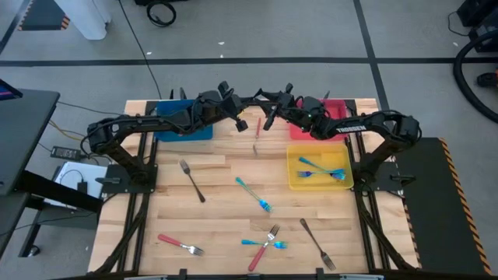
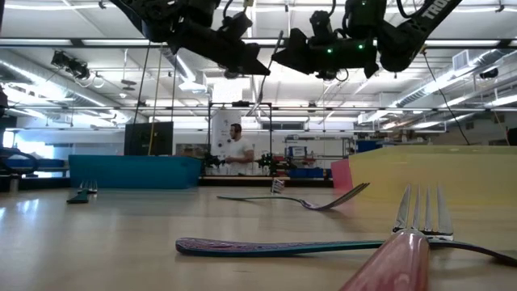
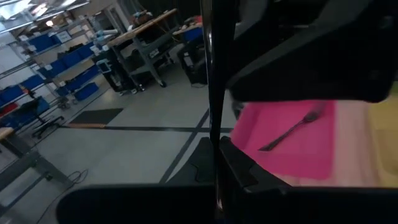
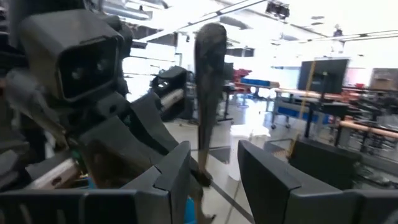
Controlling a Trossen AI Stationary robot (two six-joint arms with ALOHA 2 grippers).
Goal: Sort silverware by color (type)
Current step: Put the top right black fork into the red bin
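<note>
Both arms meet high over the far middle of the table. My left gripper [image 1: 245, 123] [image 3: 214, 200] is shut on a slim fork [image 4: 208, 93] that looks dark against the light and stands roughly upright. My right gripper [image 1: 268, 122] [image 4: 214, 180] is open, with one finger on each side of the fork's handle and a gap showing beside it. Loose forks lie flat on the table: a dark one [image 1: 191, 180], a blue one [image 1: 254, 194], a red one [image 1: 180, 246], a crossed red and blue pair [image 1: 264, 243] and another dark one [image 1: 317, 243]. My left gripper pinches the fork's shaft [image 3: 212, 155] between its two fingers, low on the fork in the right wrist view [image 4: 200, 175]. The fork is lifted clear of the table and rises past the fingers, its rounded handle end [image 4: 211, 34] free.
A yellow tray [image 1: 296, 183] on the right holds blue forks. The red tray [image 3: 292, 149] behind it holds one dark fork [image 3: 297, 127]. A blue tray [image 1: 187, 131] sits far left under the left arm. A person stands in the room beyond the table [image 2: 236, 153].
</note>
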